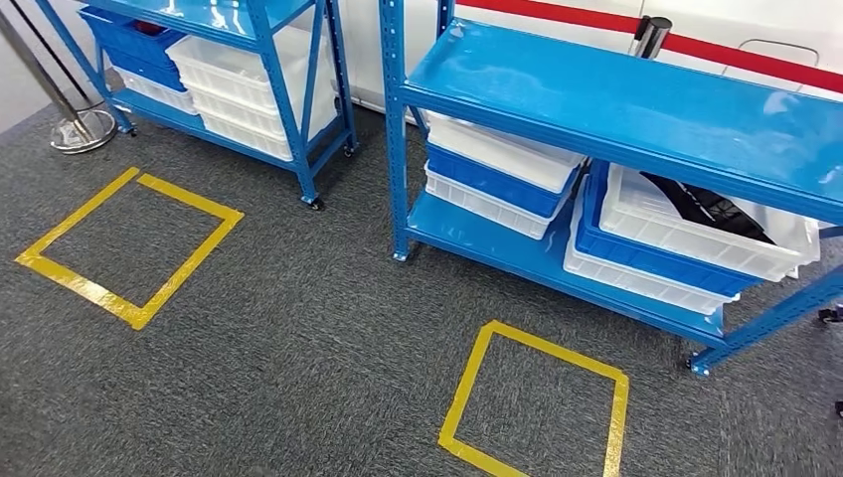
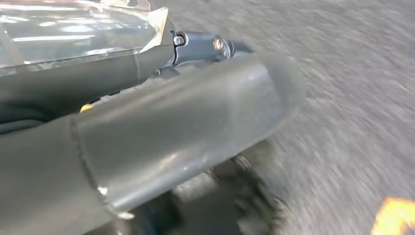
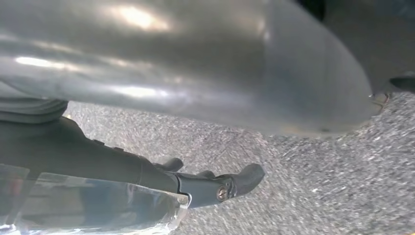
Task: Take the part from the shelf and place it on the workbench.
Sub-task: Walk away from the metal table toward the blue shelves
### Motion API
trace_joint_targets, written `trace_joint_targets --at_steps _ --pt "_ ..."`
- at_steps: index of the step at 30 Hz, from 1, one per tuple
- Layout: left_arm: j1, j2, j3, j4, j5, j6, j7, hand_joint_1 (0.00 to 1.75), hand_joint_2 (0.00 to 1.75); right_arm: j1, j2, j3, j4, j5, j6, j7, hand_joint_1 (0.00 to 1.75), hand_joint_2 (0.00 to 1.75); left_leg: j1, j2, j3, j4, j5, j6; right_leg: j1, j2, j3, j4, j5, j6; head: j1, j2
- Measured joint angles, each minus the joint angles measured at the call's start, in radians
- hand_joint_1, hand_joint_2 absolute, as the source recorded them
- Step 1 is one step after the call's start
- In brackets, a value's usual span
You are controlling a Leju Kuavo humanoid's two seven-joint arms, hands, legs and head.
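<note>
Black part (image 1: 711, 207) lies in the top white bin (image 1: 696, 231) at the right end of the near shelf's (image 1: 616, 99) lower level, long axis slanting toward the shelf's right end. Left hand (image 2: 186, 132) and right hand (image 3: 205, 68) hang over grey carpet (image 1: 298, 338); both are open and empty. 2 yellow tape squares (image 1: 537, 397) on the carpet.

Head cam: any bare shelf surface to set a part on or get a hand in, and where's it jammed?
Free: the top deck of the right rack is bare, and a strip of its lower deck lies in front of the bins. Crowded: the stacked bins and the bin holding a dark part sit close under the top deck. The left rack is packed with bins too.
</note>
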State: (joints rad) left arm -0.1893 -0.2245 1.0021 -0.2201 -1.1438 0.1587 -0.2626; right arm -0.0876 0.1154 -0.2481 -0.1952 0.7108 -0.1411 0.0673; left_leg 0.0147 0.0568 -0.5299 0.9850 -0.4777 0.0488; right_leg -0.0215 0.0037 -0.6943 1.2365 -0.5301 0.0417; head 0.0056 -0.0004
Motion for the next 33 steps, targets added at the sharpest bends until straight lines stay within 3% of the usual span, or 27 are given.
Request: trace_joint_targets --at_steps 2,3,5,7,9,11,13,14,15,16,18,20,22,24,26,28,29,30,31,33 --pt "-0.024 -0.015 -0.001 0.000 0.010 0.000 0.007 0.00 0.00 -0.005 0.001 0.000 0.000 0.005 -0.001 0.004 0.00 0.00 -0.001 0.026 0.006 0.002 -0.006 -0.008 -0.004 -0.044 0.086 -0.146 0.048 0.017 0.003 0.000" --pt "-0.030 -0.019 -0.003 0.000 0.014 0.000 0.005 0.00 0.00 -0.008 0.002 0.000 -0.001 0.006 -0.001 0.004 0.00 0.00 -0.004 0.039 0.010 0.004 -0.010 -0.015 -0.002 -0.065 0.119 -0.202 0.065 0.016 0.003 0.000" --pt "-0.036 -0.021 -0.006 0.000 0.020 0.000 -0.002 0.00 0.00 -0.011 0.002 0.000 -0.002 0.007 -0.002 0.004 0.00 0.00 -0.008 0.063 0.016 0.006 -0.017 -0.027 0.004 -0.076 0.137 -0.239 0.075 0.001 -0.001 0.000" --pt "-0.042 -0.023 -0.010 -0.001 0.025 0.002 -0.007 0.00 0.00 -0.007 0.000 0.000 -0.003 0.008 -0.002 0.003 0.00 0.00 -0.003 0.075 0.023 0.008 -0.022 -0.039 0.000 -0.051 0.132 -0.241 0.078 -0.015 -0.006 0.000" --pt "-0.048 -0.025 -0.015 -0.001 0.029 0.005 -0.011 0.00 0.00 -0.005 -0.001 0.000 -0.004 0.010 -0.003 0.003 0.00 0.00 0.005 0.033 0.009 0.050 -0.056 -0.051 -0.008 -0.030 0.133 -0.245 0.081 -0.032 -0.009 0.000" --pt "-0.046 -0.026 -0.021 0.000 0.034 0.007 -0.012 0.00 0.00 -0.008 -0.001 0.000 -0.004 0.013 -0.003 0.003 0.00 0.00 0.008 -0.031 -0.044 0.173 -0.126 -0.055 -0.008 -0.007 0.134 -0.245 0.084 -0.042 -0.014 0.000" --pt "-0.041 -0.026 -0.024 0.000 0.039 0.007 -0.011 0.00 0.00 -0.009 0.000 0.000 -0.004 0.014 -0.003 0.002 0.00 0.00 0.008 -0.053 -0.102 0.290 -0.168 -0.055 -0.004 0.021 0.134 -0.245 0.084 -0.045 -0.015 0.000" --pt "-0.039 -0.026 -0.025 0.000 0.041 0.007 -0.011 0.00 0.00 -0.008 0.000 0.000 -0.004 0.014 -0.003 0.002 0.00 0.00 0.009 -0.056 -0.112 0.303 -0.159 -0.054 -0.004 0.036 0.135 -0.244 0.085 -0.045 -0.015 0.000" --pt "-0.038 -0.026 -0.025 0.000 0.041 0.008 -0.010 0.00 0.00 -0.007 -0.001 0.000 -0.004 0.014 -0.003 0.002 0.00 0.00 0.009 -0.059 -0.104 0.274 -0.129 -0.053 -0.003 0.051 0.136 -0.243 0.084 -0.044 -0.015 0.000" --pt "-0.038 -0.026 -0.026 0.000 0.042 0.008 -0.010 0.00 0.00 -0.006 -0.001 0.000 -0.004 0.014 -0.003 0.002 0.00 0.00 0.011 -0.069 -0.080 0.213 -0.087 -0.051 -0.004 0.066 0.138 -0.242 0.084 -0.044 -0.015 0.000" --pt "-0.038 -0.026 -0.028 0.000 0.042 0.009 -0.010 0.00 0.00 -0.007 0.000 0.000 -0.004 0.014 -0.004 0.002 0.00 0.00 0.015 -0.117 -0.027 0.083 -0.025 -0.047 -0.001 0.093 0.135 -0.238 0.085 -0.040 -0.015 0.000" --pt "-0.038 -0.025 -0.029 0.000 0.044 0.010 -0.010 0.00 0.00 -0.009 0.000 0.000 -0.005 0.014 -0.005 0.001 0.00 0.00 0.013 -0.146 -0.009 0.031 -0.014 -0.042 0.001 0.115 0.125 -0.237 0.089 -0.027 -0.014 0.000" --pt "-0.039 -0.027 -0.030 0.000 0.047 0.010 -0.009 0.00 0.00 -0.007 -0.001 0.000 -0.006 0.014 -0.006 0.001 0.00 0.00 0.009 -0.124 -0.008 0.023 -0.008 -0.031 -0.001 0.132 0.111 -0.239 0.095 -0.011 -0.015 0.000" --pt "-0.040 -0.029 -0.031 0.000 0.052 0.010 -0.010 0.00 0.00 -0.004 -0.001 0.000 -0.006 0.015 -0.006 0.001 0.00 0.00 0.009 -0.096 -0.006 0.010 0.002 -0.014 0.004 0.100 0.087 -0.209 0.079 -0.006 -0.012 0.000" --pt "-0.040 -0.030 -0.031 0.000 0.056 0.010 -0.010 0.00 0.00 -0.006 -0.001 0.000 -0.006 0.016 -0.006 0.001 0.00 0.00 0.006 -0.064 -0.006 0.003 0.007 -0.005 0.007 0.038 0.033 -0.101 0.023 -0.016 -0.005 0.000" --pt "-0.037 -0.030 -0.031 0.000 0.061 0.012 -0.009 0.00 0.00 -0.007 -0.002 0.000 -0.006 0.016 -0.006 0.000 0.00 0.00 0.001 -0.030 -0.008 0.004 0.006 -0.003 0.007 0.012 -0.025 0.022 -0.025 -0.018 -0.002 0.000" --pt "-0.036 -0.030 -0.031 0.000 0.063 0.013 -0.009 0.00 0.00 -0.006 -0.002 0.000 -0.006 0.016 -0.006 0.000 0.00 0.00 0.000 -0.015 -0.009 0.004 0.006 -0.003 0.006 0.009 -0.033 0.046 -0.030 -0.013 -0.002 0.000" --pt "-0.036 -0.030 -0.031 0.000 0.065 0.013 -0.009 0.00 0.00 -0.004 -0.003 0.000 -0.006 0.016 -0.006 0.000 0.00 0.00 -0.001 -0.003 -0.009 0.005 0.005 -0.003 0.004 0.005 -0.021 0.031 -0.019 -0.005 -0.001 0.000" --pt "-0.036 -0.030 -0.031 0.000 0.066 0.014 -0.009 0.00 0.00 -0.002 -0.004 0.000 -0.006 0.016 -0.006 0.000 0.00 0.00 0.000 0.009 -0.007 0.005 0.004 -0.005 0.002 -0.006 0.010 -0.022 0.003 0.004 -0.001 0.000" --pt "-0.036 -0.030 -0.032 0.000 0.070 0.017 -0.010 0.00 0.00 -0.004 -0.007 0.000 -0.006 0.014 -0.007 0.000 0.00 0.00 -0.005 0.029 -0.003 0.008 -0.002 -0.014 0.002 -0.062 0.091 -0.159 0.048 0.013 0.002 0.000"
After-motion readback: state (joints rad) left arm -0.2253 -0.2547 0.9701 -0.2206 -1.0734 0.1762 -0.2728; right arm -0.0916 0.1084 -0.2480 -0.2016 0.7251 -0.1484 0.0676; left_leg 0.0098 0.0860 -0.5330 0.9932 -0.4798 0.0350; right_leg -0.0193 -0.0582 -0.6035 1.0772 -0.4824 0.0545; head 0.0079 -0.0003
